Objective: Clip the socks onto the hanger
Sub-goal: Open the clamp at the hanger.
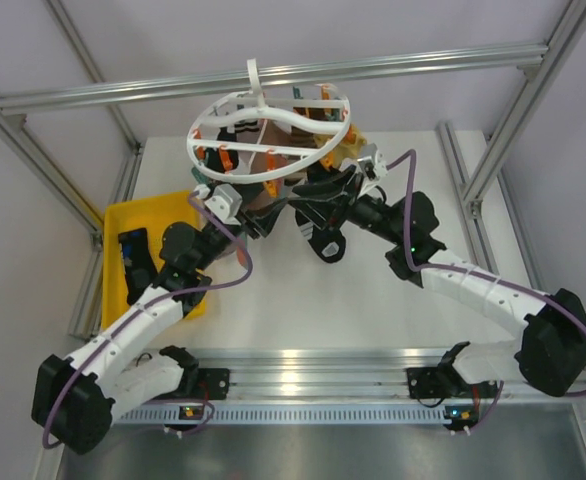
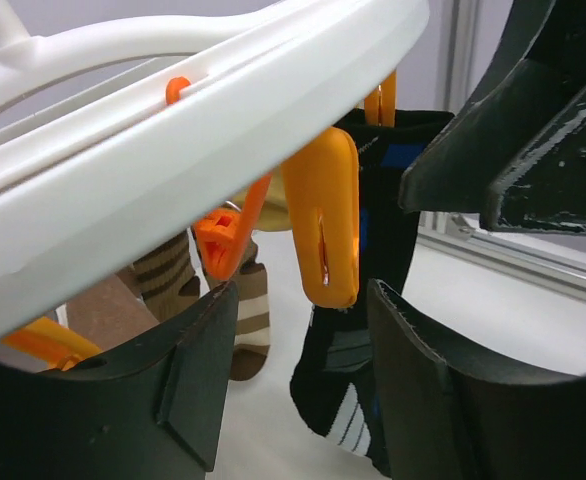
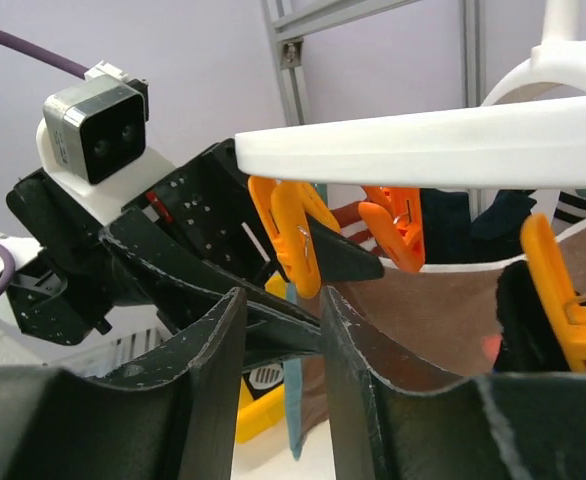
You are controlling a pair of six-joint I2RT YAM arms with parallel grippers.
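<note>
Watching from afar, I saw the hanger (image 2: 223, 110) hung above the tabletop (image 1: 303, 300), a black sock (image 2: 338, 380) dangling from it. My left claw (image 2: 303, 300) stood released astride an orange clip (image 2: 323, 220). Whether my right claw (image 3: 283, 295) gripped the brown sock (image 3: 453, 310) I could not tell. I feared the crowded claws colliding, or a squeeze swinging the hanger away.

Pale lilac walls (image 1: 423, 25) behind an aluminium frame (image 1: 423, 61); white table (image 1: 303, 300) under even light
</note>
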